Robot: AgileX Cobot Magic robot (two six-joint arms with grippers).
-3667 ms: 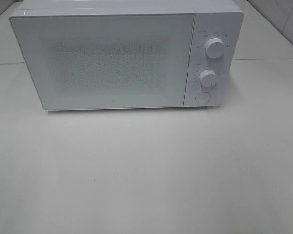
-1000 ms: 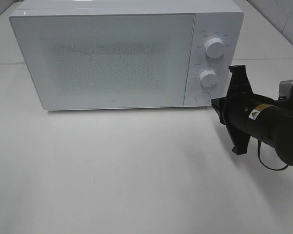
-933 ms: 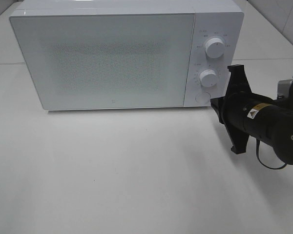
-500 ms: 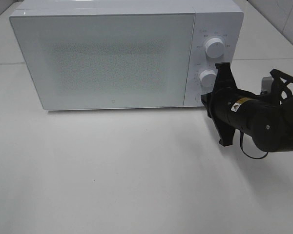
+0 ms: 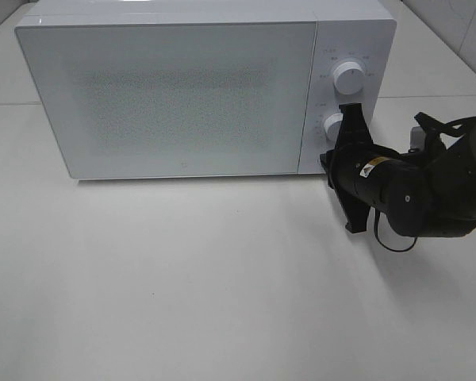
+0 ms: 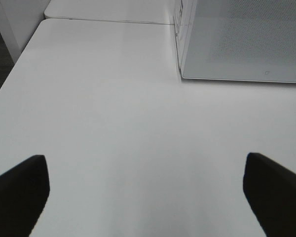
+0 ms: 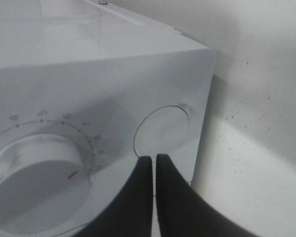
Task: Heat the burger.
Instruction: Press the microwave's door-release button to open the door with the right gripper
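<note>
The burger is out of view in every frame. A white microwave [image 5: 182,95] stands at the back of the table with its door closed. My right gripper [image 5: 328,161] is shut with nothing in it, at the foot of the control panel. In the right wrist view its closed fingertips [image 7: 153,158] point at the edge of the round button [image 7: 163,131], beside the lower knob [image 7: 37,187]; I cannot tell whether they touch it. My left gripper [image 6: 145,160] hangs open over bare table, left of the microwave [image 6: 246,39].
The upper knob [image 5: 348,78] and the lower knob [image 5: 333,125] sit on the panel above the right gripper. The white table [image 5: 222,286] stretches out in front of the microwave. A tiled wall [image 5: 460,32] rises at the back right.
My right arm came in from the right and moved left up to the microwave's control panel. Its shut fingertips are now at the round button. The door has stayed closed.
</note>
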